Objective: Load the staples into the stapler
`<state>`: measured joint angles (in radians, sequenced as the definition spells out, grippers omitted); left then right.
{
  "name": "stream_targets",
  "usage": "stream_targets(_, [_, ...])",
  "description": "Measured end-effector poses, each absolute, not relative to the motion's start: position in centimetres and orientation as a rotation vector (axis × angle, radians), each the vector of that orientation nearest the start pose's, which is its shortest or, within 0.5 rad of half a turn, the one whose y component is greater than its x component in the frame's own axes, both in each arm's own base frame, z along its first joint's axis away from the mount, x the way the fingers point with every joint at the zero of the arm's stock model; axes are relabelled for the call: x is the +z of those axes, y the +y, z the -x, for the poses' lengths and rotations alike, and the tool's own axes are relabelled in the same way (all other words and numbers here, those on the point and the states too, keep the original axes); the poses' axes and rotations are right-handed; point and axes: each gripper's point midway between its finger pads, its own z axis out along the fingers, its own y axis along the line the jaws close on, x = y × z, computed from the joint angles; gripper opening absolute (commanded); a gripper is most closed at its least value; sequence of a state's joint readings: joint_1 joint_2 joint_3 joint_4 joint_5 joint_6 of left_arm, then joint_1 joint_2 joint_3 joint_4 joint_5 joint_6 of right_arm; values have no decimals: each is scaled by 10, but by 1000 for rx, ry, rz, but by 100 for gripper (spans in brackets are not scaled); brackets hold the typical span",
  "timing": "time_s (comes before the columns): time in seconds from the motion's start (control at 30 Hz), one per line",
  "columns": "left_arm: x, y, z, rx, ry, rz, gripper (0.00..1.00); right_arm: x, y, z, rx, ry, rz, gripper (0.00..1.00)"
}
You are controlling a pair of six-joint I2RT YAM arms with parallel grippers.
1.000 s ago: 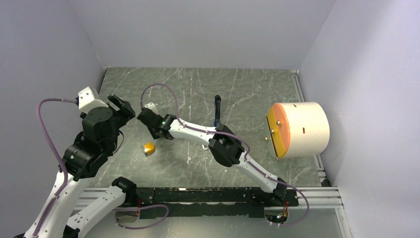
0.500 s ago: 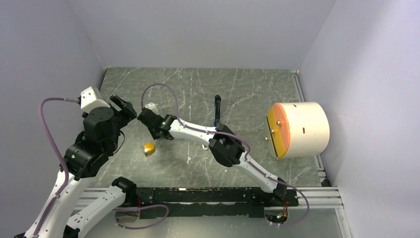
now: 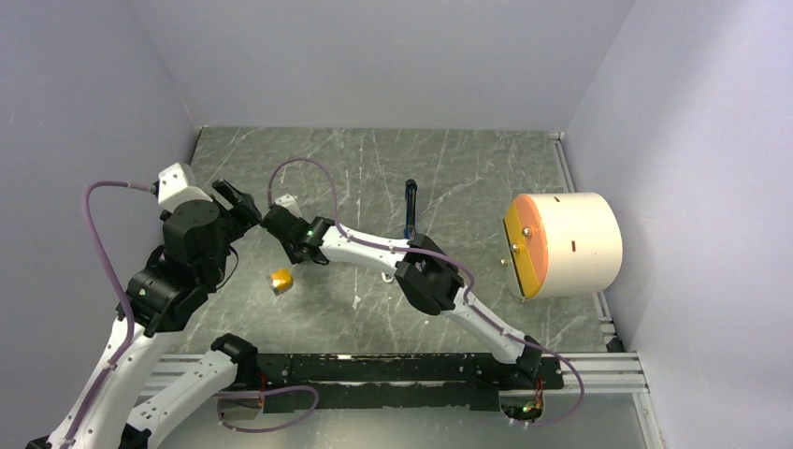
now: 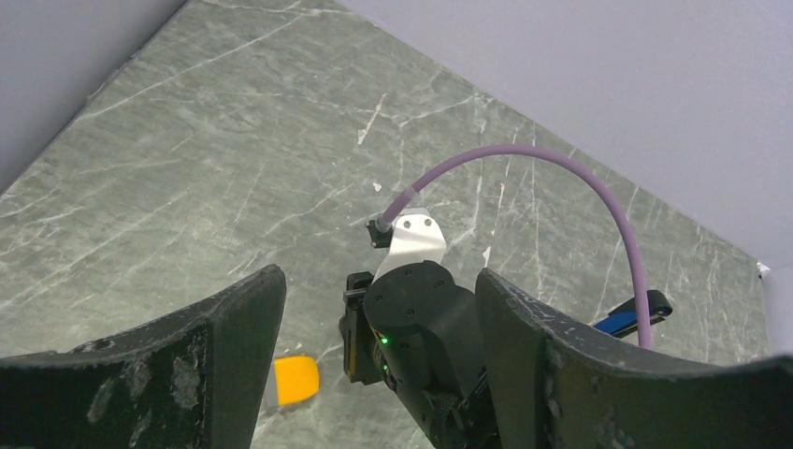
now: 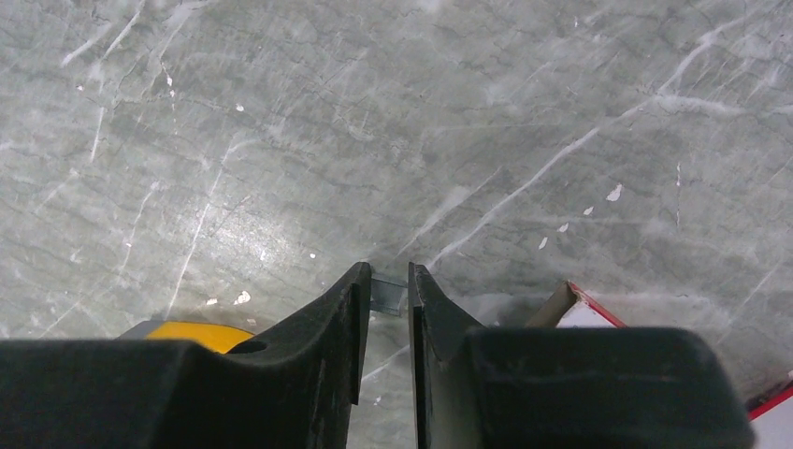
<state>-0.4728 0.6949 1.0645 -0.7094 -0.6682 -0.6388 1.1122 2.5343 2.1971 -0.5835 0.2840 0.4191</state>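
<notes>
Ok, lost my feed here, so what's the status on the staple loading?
Left gripper open, empty. Right gripper shut on staples. Stapler apart on table, untouched. Orange block nearby, not between them.

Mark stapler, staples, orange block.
stapler [image 3: 410, 210]: top view, blue body.
staples [image 5: 386, 296]: right wrist view, visible end of strip.
orange block [image 3: 281, 280]: top view, top face.

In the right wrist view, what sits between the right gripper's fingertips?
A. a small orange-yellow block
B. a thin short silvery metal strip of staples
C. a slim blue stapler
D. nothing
B: the thin short silvery metal strip of staples shows pinched between the nearly closed tips of the right gripper.
</notes>
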Motion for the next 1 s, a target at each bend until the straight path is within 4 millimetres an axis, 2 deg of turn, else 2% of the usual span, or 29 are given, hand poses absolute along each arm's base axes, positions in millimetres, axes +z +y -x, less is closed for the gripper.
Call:
stream_targets(0.2, [319, -24, -243, -139, 1744, 584, 79, 21, 529, -298, 317, 2362, 727, 27])
stream_targets(0.4, [319, -24, -243, -139, 1744, 584, 79, 20, 528, -298, 306, 2367, 727, 21])
stream_targets(0.7, [314, -26, -243, -138, 1758, 577, 79, 20, 525, -299, 302, 2361, 696, 19])
stream_targets(0.87, [312, -28, -243, -153, 1763, 573, 79, 24, 510, -291, 320, 2384, 669, 19])
stream_targets(1.0, [304, -32, -242, -174, 1783, 570, 79, 40, 495, -288, 382, 2399, 621, 19])
